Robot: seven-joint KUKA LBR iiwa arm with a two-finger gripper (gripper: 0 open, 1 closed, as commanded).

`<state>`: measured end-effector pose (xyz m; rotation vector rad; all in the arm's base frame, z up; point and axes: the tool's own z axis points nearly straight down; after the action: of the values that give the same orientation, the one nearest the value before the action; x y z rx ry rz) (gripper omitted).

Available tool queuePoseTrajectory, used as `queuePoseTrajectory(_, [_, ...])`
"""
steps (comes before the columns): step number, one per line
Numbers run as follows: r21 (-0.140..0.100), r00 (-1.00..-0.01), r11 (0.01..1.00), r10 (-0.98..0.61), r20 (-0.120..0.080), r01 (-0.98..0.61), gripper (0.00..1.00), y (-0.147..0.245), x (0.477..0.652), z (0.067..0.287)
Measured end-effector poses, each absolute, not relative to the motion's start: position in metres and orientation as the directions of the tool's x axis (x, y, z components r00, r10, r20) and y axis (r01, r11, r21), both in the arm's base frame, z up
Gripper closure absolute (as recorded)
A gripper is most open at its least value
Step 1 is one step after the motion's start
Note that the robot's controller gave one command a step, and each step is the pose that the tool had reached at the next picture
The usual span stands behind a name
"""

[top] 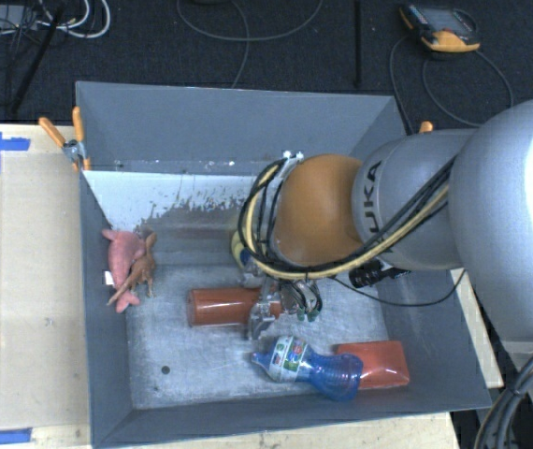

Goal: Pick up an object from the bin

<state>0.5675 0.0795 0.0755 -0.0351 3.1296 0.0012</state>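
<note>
My gripper [265, 318] hangs below the orange wrist cover, low in the middle of the bin. Its metal tips sit at the right end of a red-brown cylinder [220, 307] that lies on its side on the bin floor. Just in front of the gripper lies a blue plastic bottle [313, 368] with a white and green label, also on its side. An orange-red flat block [379, 361] rests against the bottle's right end.
A pink toy animal [126, 265] and a brownish toy figure [143, 267] lie together at the bin's left wall. The arm and its cables cover the bin's right and back middle. Bare floor lies at the front left.
</note>
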Motion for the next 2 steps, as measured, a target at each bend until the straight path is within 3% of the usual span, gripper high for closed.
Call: queuePoseTrajectory(2, [0.000, -1.000, 1.000, -0.021, -0.004, -0.021, 1.00, 0.0795, 0.5653, 0.0812])
